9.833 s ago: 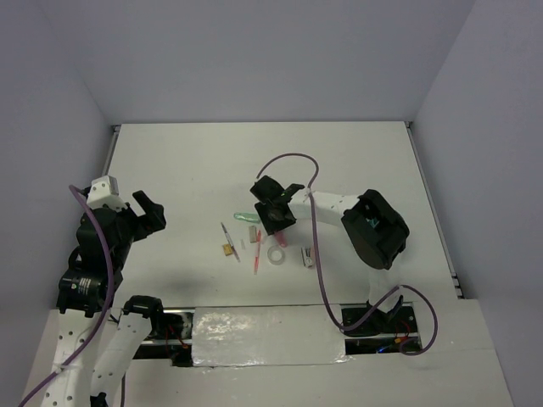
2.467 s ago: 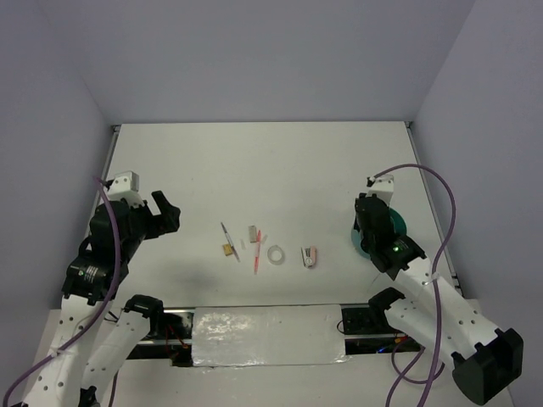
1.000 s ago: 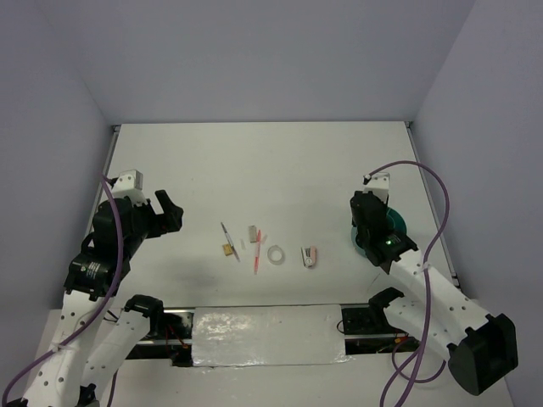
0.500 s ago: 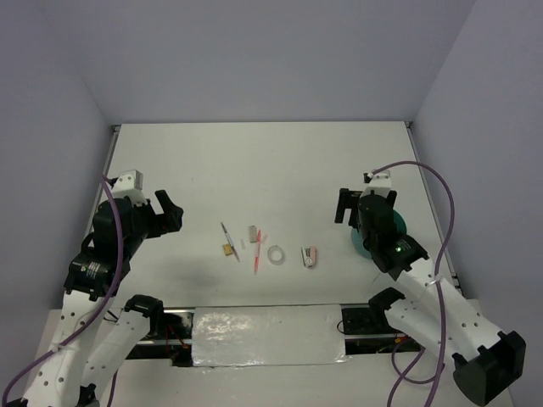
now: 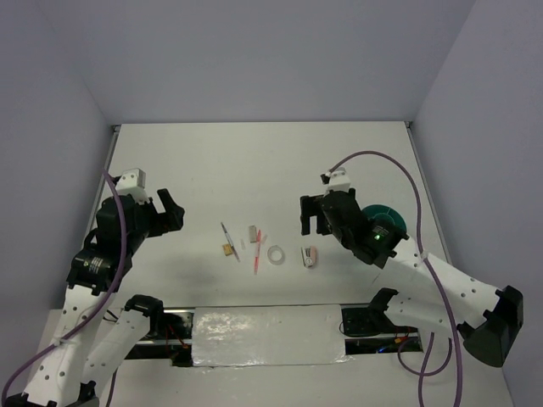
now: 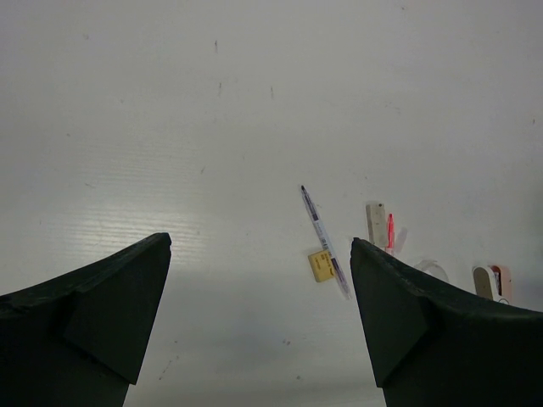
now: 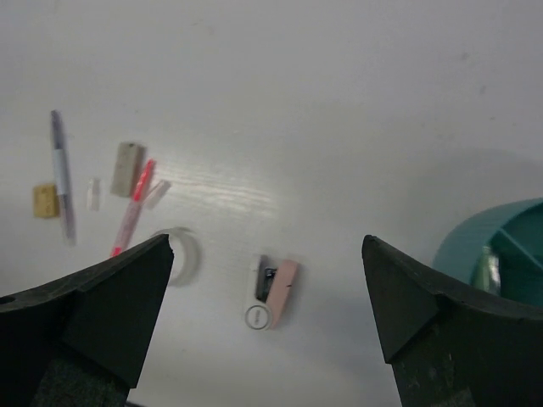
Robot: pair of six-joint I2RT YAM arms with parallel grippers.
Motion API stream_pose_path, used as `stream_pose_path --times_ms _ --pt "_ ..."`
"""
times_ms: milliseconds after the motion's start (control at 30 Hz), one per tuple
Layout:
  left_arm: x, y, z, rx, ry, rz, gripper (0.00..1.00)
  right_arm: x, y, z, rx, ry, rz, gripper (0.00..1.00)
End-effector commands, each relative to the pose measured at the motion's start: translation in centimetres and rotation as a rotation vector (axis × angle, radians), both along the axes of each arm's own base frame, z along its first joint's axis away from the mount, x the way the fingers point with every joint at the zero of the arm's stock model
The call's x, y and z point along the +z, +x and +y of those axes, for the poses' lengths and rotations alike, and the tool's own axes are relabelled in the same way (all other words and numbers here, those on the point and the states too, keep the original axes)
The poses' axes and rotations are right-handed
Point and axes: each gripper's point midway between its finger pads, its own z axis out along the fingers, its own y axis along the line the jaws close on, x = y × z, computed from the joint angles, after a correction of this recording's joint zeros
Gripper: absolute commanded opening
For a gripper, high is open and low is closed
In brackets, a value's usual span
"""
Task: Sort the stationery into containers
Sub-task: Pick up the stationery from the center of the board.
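While both arms are held above the white table point(image 5: 254, 161), the jaws of each gripper are spread wide and nothing is gripped. The right gripper point(image 5: 312, 222) is poised over the pink-white mini stapler point(image 7: 271, 292), which is seen lying flat between its fingertips in the right wrist view. The clear tape ring point(image 7: 181, 254) is found just left of the stapler, with the pink-red pen point(image 7: 131, 208), grey pen point(image 7: 59, 174) and yellow-brown block point(image 7: 45, 200) further left. The teal cup point(image 5: 382, 222) is set to the right of that gripper, apart from the loose items. The left gripper point(image 5: 172, 212) is held well to the left of the row.
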Motion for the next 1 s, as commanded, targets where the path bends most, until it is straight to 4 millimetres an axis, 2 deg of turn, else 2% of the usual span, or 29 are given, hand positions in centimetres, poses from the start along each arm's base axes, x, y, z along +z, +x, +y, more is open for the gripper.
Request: stream_pose_path --times_ms 0,67,167,200,233,267,300,333,367,400,467,500,600,667,767,833,867,967 --pt "1.3 0.7 -0.4 -0.020 -0.006 -0.051 0.99 0.8 -1.2 3.8 0.142 0.131 0.009 1.00" --pt "1.3 0.7 -0.4 -0.020 -0.004 -0.045 0.99 -0.4 -1.5 5.1 0.176 0.151 0.047 0.99" --pt "1.1 0.8 -0.4 -0.017 -0.004 -0.037 0.99 -2.3 -1.9 7.1 0.215 0.158 0.098 0.93" --pt "1.1 0.8 -0.4 -0.018 -0.004 -0.039 0.99 -2.9 -2.0 7.7 0.228 0.164 0.115 0.88" --pt "1.1 0.7 -0.4 -0.014 -0.005 -0.039 0.99 -4.5 -2.3 8.6 0.250 0.153 0.174 0.84" --pt "1.0 0.8 -0.3 -0.011 -0.003 -0.036 0.99 -4.8 -2.2 9.2 0.261 0.145 0.192 0.77" --pt "1.0 0.8 -0.3 -0.010 -0.001 -0.032 0.99 -5.7 -2.1 9.4 0.257 0.119 0.218 0.74" --pt "0.9 0.8 -0.3 -0.009 -0.001 -0.029 0.99 -7.6 -2.2 9.8 0.253 0.069 0.263 0.72" --pt "0.9 0.8 -0.3 -0.005 0.000 -0.026 0.99 -7.9 -1.9 10.1 0.249 0.050 0.269 0.68" --pt "0.8 0.9 -0.2 -0.003 0.002 -0.022 0.99 -9.3 -2.0 10.3 0.251 0.018 0.301 0.66" --pt "0.8 0.8 -0.3 -0.009 0.003 -0.025 0.99 -10.0 -2.2 11.0 0.273 0.009 0.319 0.62" --pt "0.7 0.8 -0.4 -0.011 0.004 -0.024 0.99 -11.1 -2.3 11.3 0.281 -0.006 0.341 0.60" --pt "0.5 1.0 -0.5 -0.017 0.006 -0.014 0.99 -12.2 -2.5 12.3 0.317 -0.027 0.380 0.54" --pt "0.3 1.1 -0.6 -0.024 0.010 -0.005 0.99 -13.7 -2.8 12.8 0.332 -0.062 0.413 0.53" --pt "0.2 1.2 -0.7 -0.029 0.010 0.001 0.99 -14.2 -2.8 13.3 0.334 -0.075 0.418 0.49" --pt "0.2 1.2 -0.8 -0.033 0.009 0.000 0.99 -15.0 -2.8 13.4 0.333 -0.087 0.432 0.46" --pt "0.2 1.2 -0.8 -0.035 0.010 0.000 0.99 -15.2 -2.8 13.4 0.333 -0.093 0.437 0.40" --pt "0.4 1.1 -0.8 -0.038 0.007 -0.006 0.99 -16.0 -2.7 13.1 0.314 -0.124 0.449 0.35"
